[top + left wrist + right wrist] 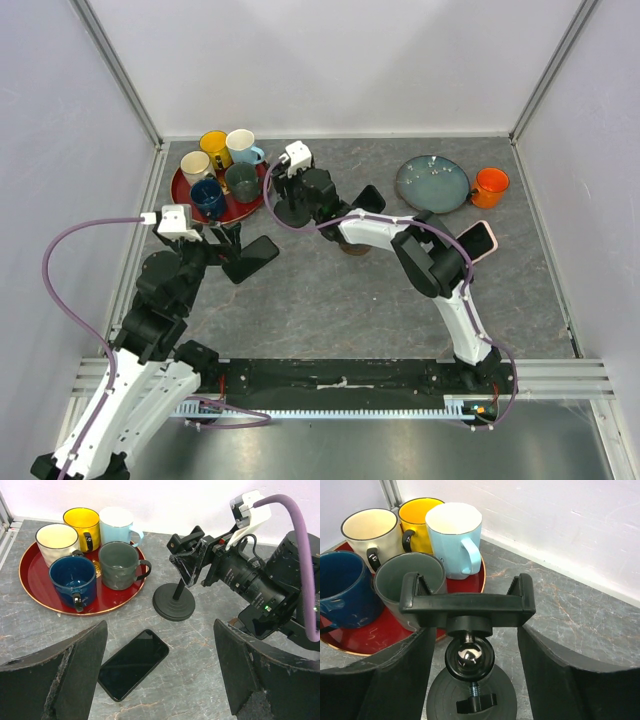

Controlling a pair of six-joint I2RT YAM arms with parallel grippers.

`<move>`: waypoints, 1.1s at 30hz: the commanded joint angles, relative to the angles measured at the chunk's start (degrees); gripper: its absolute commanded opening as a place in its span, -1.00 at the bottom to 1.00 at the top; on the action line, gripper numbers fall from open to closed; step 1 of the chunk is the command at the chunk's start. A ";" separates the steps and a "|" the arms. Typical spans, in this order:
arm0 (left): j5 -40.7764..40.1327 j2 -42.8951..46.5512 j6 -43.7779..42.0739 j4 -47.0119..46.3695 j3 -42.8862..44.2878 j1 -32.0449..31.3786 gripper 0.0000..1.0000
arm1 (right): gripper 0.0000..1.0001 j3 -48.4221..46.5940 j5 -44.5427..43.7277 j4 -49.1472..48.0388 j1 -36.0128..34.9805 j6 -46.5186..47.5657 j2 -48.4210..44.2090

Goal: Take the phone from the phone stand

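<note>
Right pincer (475, 650) near tray (31, 580) of mugs (119, 565)

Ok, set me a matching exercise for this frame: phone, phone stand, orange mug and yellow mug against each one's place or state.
Things:
1. phone
2. phone stand
3. orange mug
4. yellow mug

Place or state:
A. on the red tray
B. beside the dark plate
C. lying flat on the table
D. upright, clamp empty

Pairs: 1-C, 2-D, 3-B, 4-A
</note>
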State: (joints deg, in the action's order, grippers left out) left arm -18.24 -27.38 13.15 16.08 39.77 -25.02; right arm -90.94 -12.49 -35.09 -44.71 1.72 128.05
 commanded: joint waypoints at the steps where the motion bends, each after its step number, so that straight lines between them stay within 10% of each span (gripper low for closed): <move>1: 2.33 -0.22 0.56 -2.36 -0.48 0.93 0.86 | 0.51 -1.79 2.12 0.81 0.32 -0.13 -5.35; 11: 2.24 0.48 0.65 -2.28 -0.57 1.28 0.86 | 0.90 6.12 3.61 7.75 0.15 -0.75 -20.53; 33: 1.45 1.19 0.65 -2.10 -1.10 1.46 0.86 | 0.91 31.16 -2.63 34.21 12.71 -13.13 -53.69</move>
State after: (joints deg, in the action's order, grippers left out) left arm -17.28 -26.35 13.17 16.03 38.98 -24.08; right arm -62.52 -16.16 -4.78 -35.38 -5.85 77.23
